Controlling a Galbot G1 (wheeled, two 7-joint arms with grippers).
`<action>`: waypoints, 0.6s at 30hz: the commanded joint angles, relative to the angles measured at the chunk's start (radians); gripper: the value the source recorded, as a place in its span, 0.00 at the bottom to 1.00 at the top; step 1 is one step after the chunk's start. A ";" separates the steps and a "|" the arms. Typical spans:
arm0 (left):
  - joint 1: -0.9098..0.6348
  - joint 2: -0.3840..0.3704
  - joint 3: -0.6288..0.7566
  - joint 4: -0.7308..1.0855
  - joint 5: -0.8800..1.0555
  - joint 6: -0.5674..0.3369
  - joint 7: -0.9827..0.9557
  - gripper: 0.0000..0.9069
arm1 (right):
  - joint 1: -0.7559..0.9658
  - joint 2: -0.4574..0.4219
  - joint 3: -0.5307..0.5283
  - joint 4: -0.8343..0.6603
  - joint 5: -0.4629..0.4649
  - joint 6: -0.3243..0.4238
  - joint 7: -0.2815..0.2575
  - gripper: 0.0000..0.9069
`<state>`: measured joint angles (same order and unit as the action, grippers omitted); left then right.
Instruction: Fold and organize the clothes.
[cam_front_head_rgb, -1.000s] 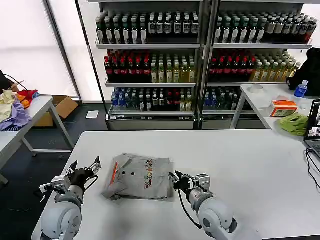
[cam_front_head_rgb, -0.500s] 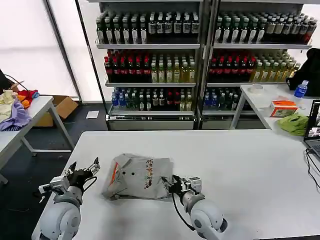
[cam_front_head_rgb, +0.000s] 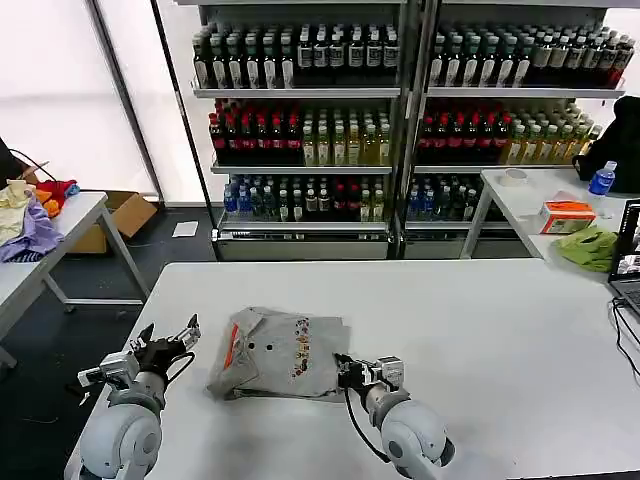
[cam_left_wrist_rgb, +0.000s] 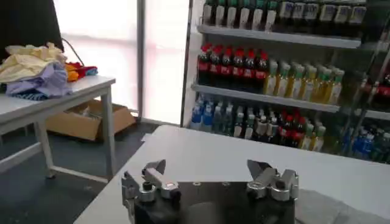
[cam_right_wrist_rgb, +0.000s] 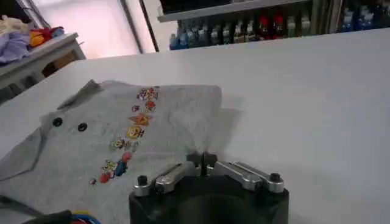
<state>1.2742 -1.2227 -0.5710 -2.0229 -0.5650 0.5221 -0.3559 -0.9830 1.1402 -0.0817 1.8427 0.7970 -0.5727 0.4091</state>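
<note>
The right gripper (cam_front_head_rgb: 345, 366) is seen pinched shut at the near right edge of the folded grey T-shirt (cam_front_head_rgb: 280, 352), pressed closer than a second ago; the left gripper (cam_front_head_rgb: 168, 338) stays spread open beside it above the white table (cam_front_head_rgb: 480, 330).

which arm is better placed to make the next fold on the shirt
Probably the right. The right gripper sits shut at the near right edge of the folded T-shirt, while the left gripper hangs open beside the shirt's left side, apart from it.
</note>
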 joint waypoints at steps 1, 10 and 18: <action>0.003 -0.004 -0.004 -0.012 -0.003 0.000 0.000 1.00 | -0.007 -0.029 0.022 0.013 -0.002 -0.005 0.007 0.00; 0.013 -0.006 -0.016 -0.032 -0.012 0.000 -0.001 1.00 | -0.041 -0.245 0.157 0.080 0.063 -0.007 -0.015 0.00; 0.018 -0.016 -0.002 -0.057 -0.011 0.001 -0.001 1.00 | 0.047 -0.324 0.230 -0.099 -0.114 -0.008 -0.149 0.11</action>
<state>1.2906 -1.2363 -0.5764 -2.0626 -0.5768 0.5219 -0.3572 -0.9986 0.9448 0.0500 1.8676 0.8155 -0.5840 0.3735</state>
